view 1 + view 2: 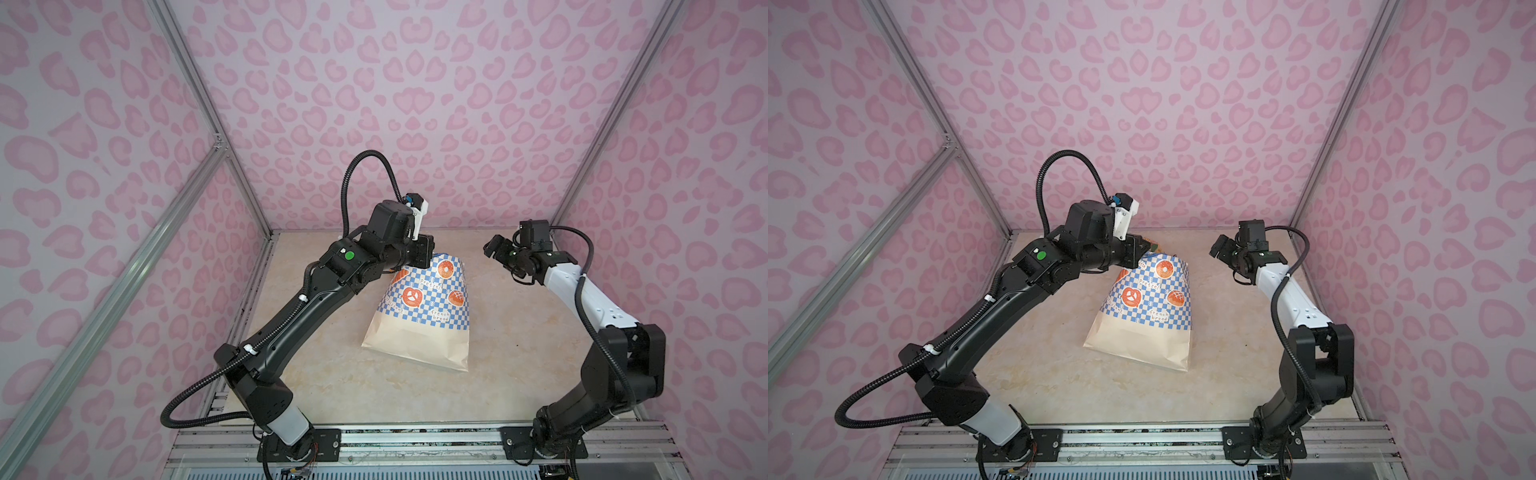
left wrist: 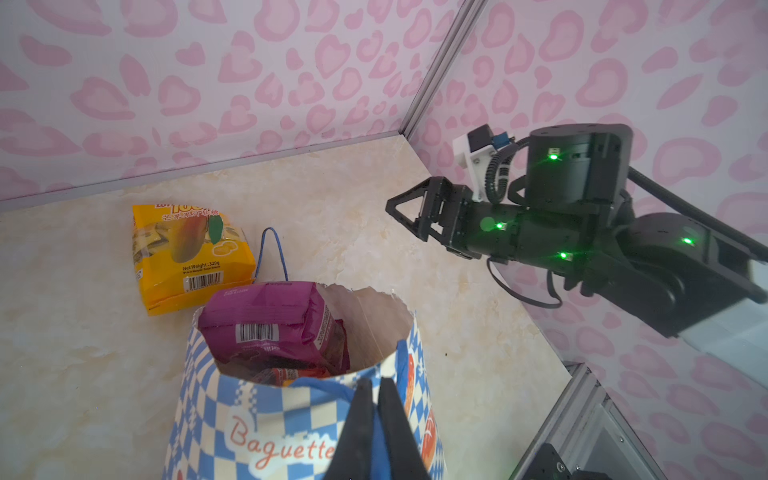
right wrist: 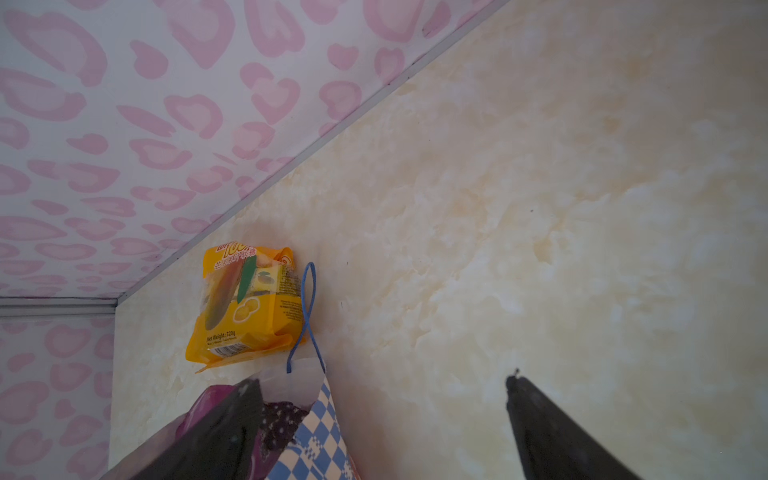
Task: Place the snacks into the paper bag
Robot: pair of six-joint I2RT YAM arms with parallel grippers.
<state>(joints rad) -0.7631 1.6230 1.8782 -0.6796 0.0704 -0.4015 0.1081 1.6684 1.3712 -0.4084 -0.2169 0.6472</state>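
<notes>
1. My left gripper (image 2: 376,386) had its jaws almost together at the near rim of the paper bag (image 1: 419,332). They seemed pinched on that rim, though the view was cramped.
2. My right gripper (image 3: 384,380) held its jaws wide apart and empty, near the bag's mouth.
3. A purple packet (image 2: 270,324) sat inside the bag, just beyond the left jaws.
4. A yellow mango packet (image 2: 191,257) lay on the table (image 1: 519,332) past the bag's far rim, ahead of both jaws.

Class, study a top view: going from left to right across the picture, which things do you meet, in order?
White base link of the left arm → cream paper carrier bag with blue checks → right gripper, jaws open → white forearm of the right arm.
</notes>
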